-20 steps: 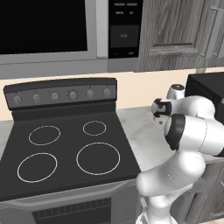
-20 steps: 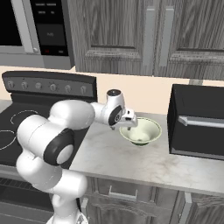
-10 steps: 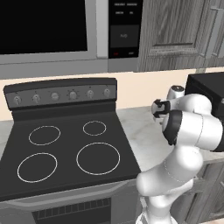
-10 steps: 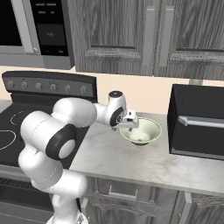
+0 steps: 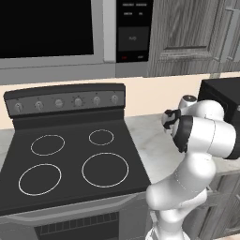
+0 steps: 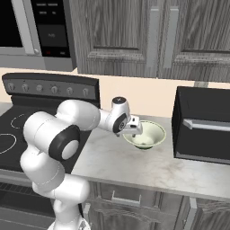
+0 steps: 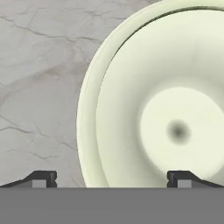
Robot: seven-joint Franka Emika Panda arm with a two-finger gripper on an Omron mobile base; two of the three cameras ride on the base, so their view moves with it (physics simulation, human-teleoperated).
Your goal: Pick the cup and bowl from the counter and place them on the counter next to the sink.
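Bowl (image 6: 144, 135) sits upright on the pale marbled table (image 6: 134, 164), its mouth open to the ceiling, and being round it has no long axis to speak of. The pincer (image 6: 133, 130) hangs at the bowl's left rim in the right base view, its jaws spread wide and holding nothing. In the hand view the pincer (image 7: 112, 178) looks straight down: one dark fingertip (image 7: 41, 178) stands over bare stone to the left of the bowl (image 7: 162, 109), the other over the bowl's inner wall, so the near rim lies between the two tips. Whether either tip touches the rim cannot be told. To the left of the bowl the table runs bare as far as the black stove top (image 6: 11, 134), which gives open room on that side. In front of the bowl, toward the table's front edge, the stone is also free. To the right a black box-shaped appliance (image 6: 204, 126) stands near the bowl, with a narrow strip of table between them. Behind the bowl the cream wall rises close by, under dark wood cabinets (image 6: 148, 38). In the left base view the white arm (image 5: 197, 140) covers the bowl's place, beside the stove top (image 5: 70, 164).
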